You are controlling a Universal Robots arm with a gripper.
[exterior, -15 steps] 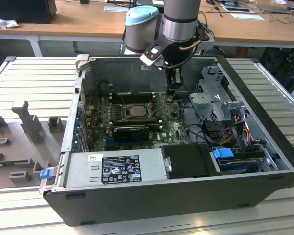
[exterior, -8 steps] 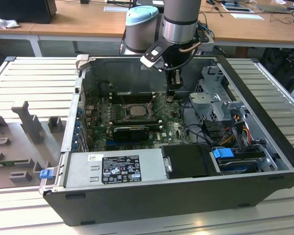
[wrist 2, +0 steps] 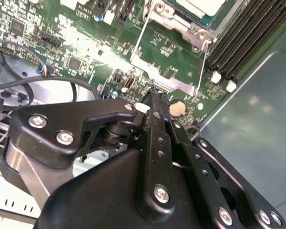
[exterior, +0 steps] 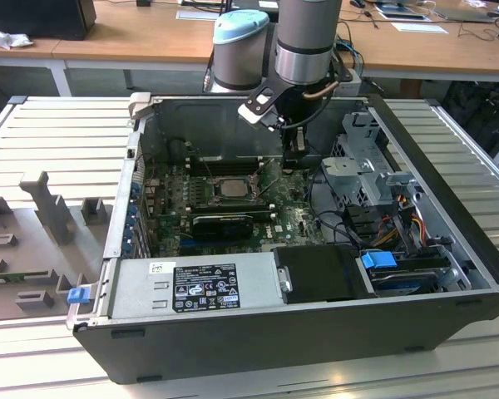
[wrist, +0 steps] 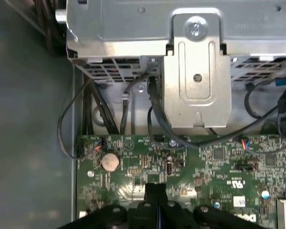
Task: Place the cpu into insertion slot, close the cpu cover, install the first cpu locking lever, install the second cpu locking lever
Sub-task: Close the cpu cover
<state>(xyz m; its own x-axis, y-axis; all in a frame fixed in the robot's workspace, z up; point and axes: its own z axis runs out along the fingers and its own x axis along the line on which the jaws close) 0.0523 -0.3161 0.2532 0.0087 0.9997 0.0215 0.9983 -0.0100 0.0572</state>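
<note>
The tool (wrist 2: 155, 95), its fingers clenched together and empty, hangs over the green motherboard (wrist: 219, 157), near the seated cpu (exterior: 231, 186).

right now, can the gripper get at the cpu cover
Probably yes. The gripper hangs low over the board just beside the cover, with only bare board and thin wire levers between them. The drive cage stands on its other side, off that path.
</note>
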